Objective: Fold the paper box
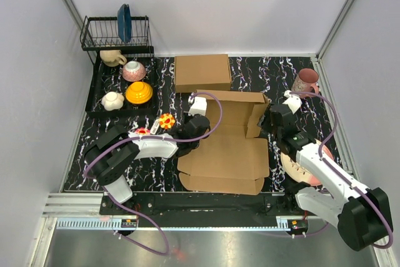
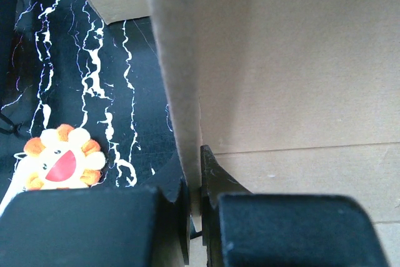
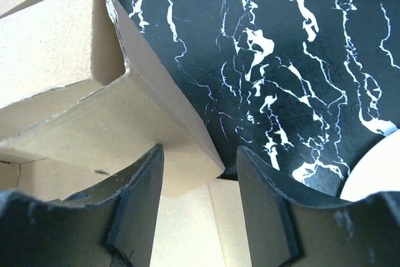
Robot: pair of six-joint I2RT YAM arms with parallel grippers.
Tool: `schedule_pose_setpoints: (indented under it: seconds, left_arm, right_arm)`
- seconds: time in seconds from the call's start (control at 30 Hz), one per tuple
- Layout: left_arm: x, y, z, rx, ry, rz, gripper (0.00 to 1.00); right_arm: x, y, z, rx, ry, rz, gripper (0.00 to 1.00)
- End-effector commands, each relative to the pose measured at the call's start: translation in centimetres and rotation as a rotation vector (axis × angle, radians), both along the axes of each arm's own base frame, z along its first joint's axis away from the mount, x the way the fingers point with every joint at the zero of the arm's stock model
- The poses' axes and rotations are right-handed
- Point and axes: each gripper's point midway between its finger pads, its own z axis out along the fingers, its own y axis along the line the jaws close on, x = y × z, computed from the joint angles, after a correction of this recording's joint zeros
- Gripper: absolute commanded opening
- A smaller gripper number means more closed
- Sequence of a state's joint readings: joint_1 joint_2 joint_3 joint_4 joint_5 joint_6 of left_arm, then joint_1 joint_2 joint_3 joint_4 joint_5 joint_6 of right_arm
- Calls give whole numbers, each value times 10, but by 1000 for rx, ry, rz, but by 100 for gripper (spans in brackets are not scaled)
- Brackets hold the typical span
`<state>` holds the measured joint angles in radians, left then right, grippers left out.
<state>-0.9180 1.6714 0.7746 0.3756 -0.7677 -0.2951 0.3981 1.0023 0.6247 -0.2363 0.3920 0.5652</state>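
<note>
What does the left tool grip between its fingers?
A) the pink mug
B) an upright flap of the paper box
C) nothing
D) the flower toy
B: in the left wrist view the left tool is shut on a thin raised flap of the paper box.

arms point(image 1: 153, 145): white links, black joints | cables point(image 1: 220, 109): purple | tool fingers point(image 3: 137, 217): black

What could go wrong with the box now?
The left claw pinches only a thin wall of the box; it might slip out or tear. The right claw is open around a loose flap, so the flap might flop back. The flower toy lies close and might get bumped.
</note>
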Motion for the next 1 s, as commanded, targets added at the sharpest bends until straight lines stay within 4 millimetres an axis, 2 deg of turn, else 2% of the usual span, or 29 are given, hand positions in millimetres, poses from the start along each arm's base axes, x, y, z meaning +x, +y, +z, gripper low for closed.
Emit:
schedule_pose_setpoints:
  seconds: [0.0, 0.27, 0.33, 0.37, 0.53, 0.63, 0.77, 0.8, 0.9, 0.97]
  left_arm:
    - [-6, -3, 1, 42, 5, -67, 0]
    - [-7, -6, 2, 43, 5, -85, 0]
    - [-7, -8, 2, 41, 4, -93, 0]
    - [-7, -9, 2, 42, 6, -96, 0]
    - [-9, -12, 3, 48, 3, -110, 0]
    - [-10, -12, 3, 51, 6, -115, 0]
    - [-12, -15, 6, 49, 9, -125, 0]
    - [-12, -15, 7, 50, 9, -127, 0]
    - [-13, -17, 8, 48, 15, -129, 0]
    - [-14, -20, 8, 39, 20, -133, 0]
  right_arm:
    - [14, 11, 6, 20, -53, 50, 58]
    - [26, 28, 12, 56, -99, 113, 66]
    - [29, 30, 7, 50, -90, 126, 68]
    - [34, 33, 13, 58, -118, 128, 69]
    - [45, 31, 7, 29, -120, 111, 67]
    - [51, 28, 3, 8, -116, 92, 65]
    - [59, 25, -2, -30, -91, 71, 55]
    - [59, 23, -7, -47, -77, 66, 48]
    - [60, 20, -13, -65, -60, 49, 37]
    - [60, 18, -16, -74, -52, 41, 33]
